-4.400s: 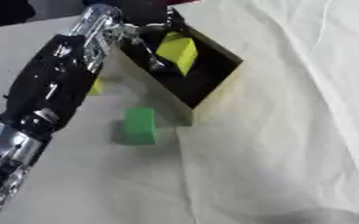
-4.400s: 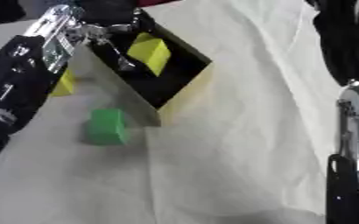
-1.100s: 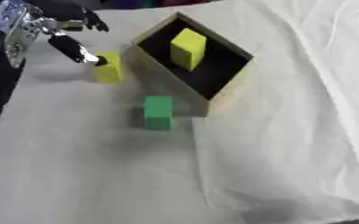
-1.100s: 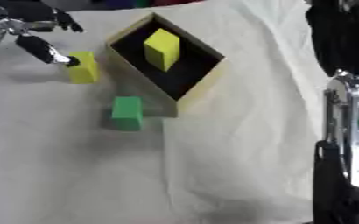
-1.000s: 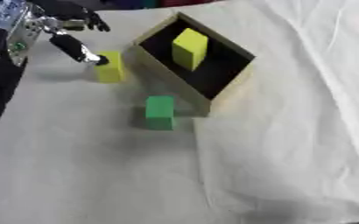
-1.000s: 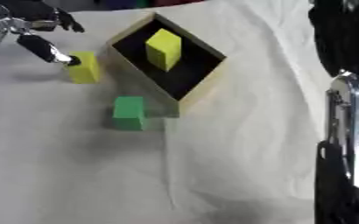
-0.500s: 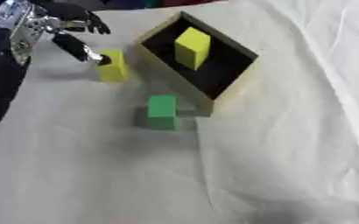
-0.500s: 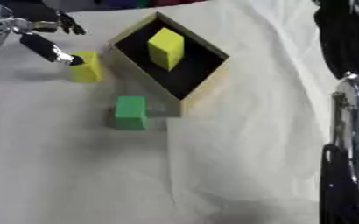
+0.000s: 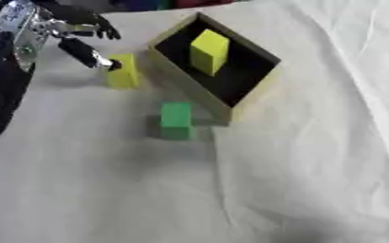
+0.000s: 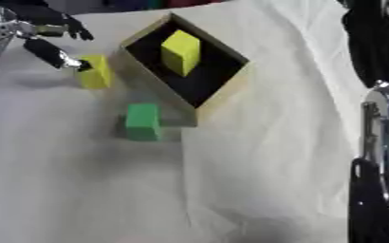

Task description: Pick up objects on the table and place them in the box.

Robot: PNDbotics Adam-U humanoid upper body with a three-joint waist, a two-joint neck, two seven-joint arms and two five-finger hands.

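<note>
The left hand (image 9: 52, 26) reaches in from the upper left with its fingers (image 9: 86, 53) spread wide and holding nothing. One long finger slants down so that its tip meets the upper edge of the yellow block (image 9: 123, 71) on the worktop (image 9: 297, 180); the others fan out above and behind it, clear of the block.

The step in hand looks like taking this yellow block. To do it well, the hand should come further over the block so that the fingers bracket it on two opposite faces, rather than touching one corner, where a closing move could tip or push it away. The cloth (image 10: 256, 156) on the worktop is wrinkled, so the block may slide or rock if nudged sideways; a descent from above, then a close, seems safer.

From the fingers, the yellow block lies just beyond and below the lowest fingertip, touching it or very nearly. The open box (image 9: 256, 90), with a second yellow block (image 9: 208, 51) already inside, sits just past the first block, away from the hand. The green block (image 9: 176, 120) lies nearer the camera, well apart from the fingers and close beside the box's near corner.

Of the right arm (image 10: 380, 156) only a dark and silver length shows at the right edge; its hand is out of view.
</note>
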